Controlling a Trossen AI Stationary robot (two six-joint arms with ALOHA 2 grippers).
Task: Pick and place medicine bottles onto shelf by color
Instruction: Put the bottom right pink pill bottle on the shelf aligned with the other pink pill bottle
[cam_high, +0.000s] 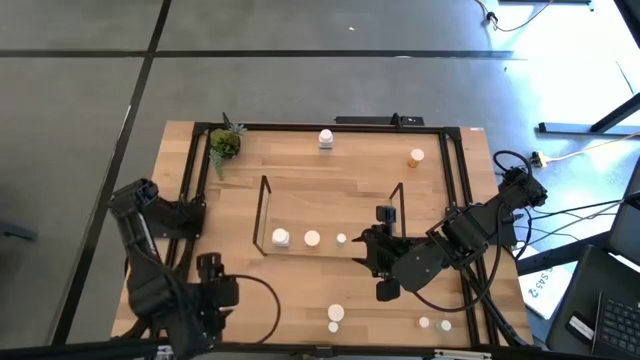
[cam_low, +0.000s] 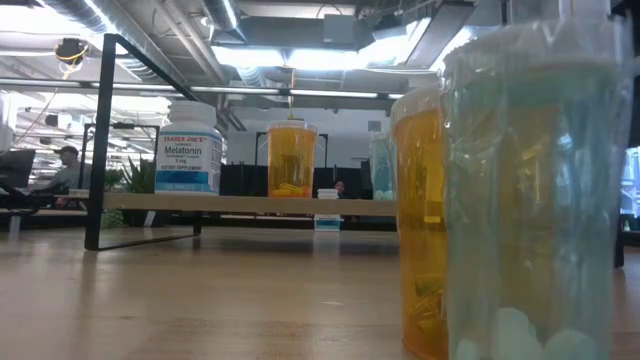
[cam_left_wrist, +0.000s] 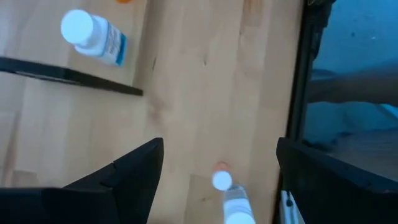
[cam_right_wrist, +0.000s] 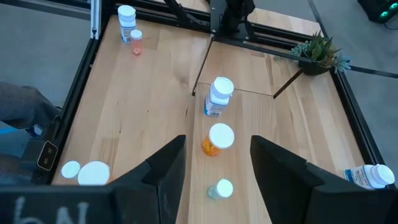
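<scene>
The shelf (cam_high: 330, 245) stands mid-table. On it, in a row, are a white bottle (cam_right_wrist: 217, 96), an orange bottle (cam_right_wrist: 216, 140) and a small teal bottle (cam_right_wrist: 221, 188). My right gripper (cam_right_wrist: 217, 168) hangs open above the shelf's right end (cam_high: 372, 245), its fingers wide on either side of the row and touching nothing. My left gripper (cam_left_wrist: 217, 155) is open and empty over the table's near left (cam_high: 215, 275). Beyond its fingers stand two small bottles (cam_left_wrist: 224, 186). No gripper shows in the low view.
Loose bottles stand near the front edge (cam_high: 336, 315) (cam_high: 435, 324). At the far side are a white one (cam_high: 326, 138) and an orange one (cam_high: 416, 156). A potted plant (cam_high: 225, 143) sits at the far left corner. A black frame (cam_high: 190, 190) edges the table.
</scene>
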